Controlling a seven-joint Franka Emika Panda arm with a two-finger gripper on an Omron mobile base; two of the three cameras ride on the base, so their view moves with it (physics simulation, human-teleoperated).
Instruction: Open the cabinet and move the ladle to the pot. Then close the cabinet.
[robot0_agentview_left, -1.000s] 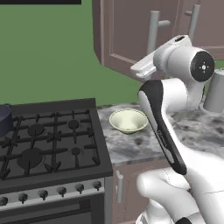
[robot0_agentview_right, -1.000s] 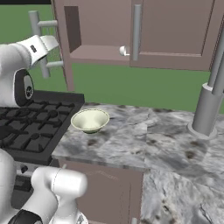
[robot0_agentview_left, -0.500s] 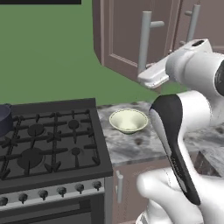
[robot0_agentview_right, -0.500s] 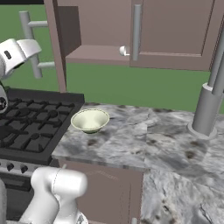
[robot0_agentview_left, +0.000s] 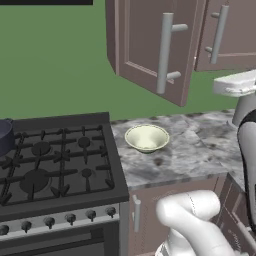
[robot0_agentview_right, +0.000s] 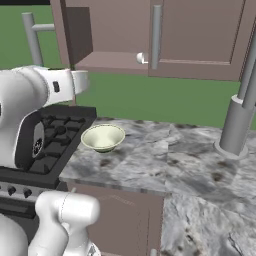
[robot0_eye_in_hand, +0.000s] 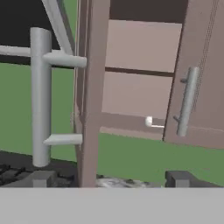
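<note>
We are seeing the cabinet (robot0_agentview_left: 150, 50) with its left door swung wide open, bar handle (robot0_agentview_left: 165, 52) facing out. In the hand view our gripper (robot0_eye_in_hand: 109, 179) is standing spread and empty, the door's edge (robot0_eye_in_hand: 89, 109) rising between the tips. The ladle (robot0_eye_in_hand: 151, 122) is lying on the bottom shelf inside. The pot (robot0_agentview_left: 4, 137) is sitting on the stove (robot0_agentview_left: 55, 160) at far left; a cream bowl (robot0_agentview_left: 146, 137) is resting on the counter (robot0_agentview_left: 195, 145).

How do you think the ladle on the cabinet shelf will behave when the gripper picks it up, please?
The ladle looks slim and metallic, so it is probably stiff and light. Its small round scoop lies at the front of the cabinet shelf and could roll or pivot if nudged. The thin handle may slip between the fingers.
</note>
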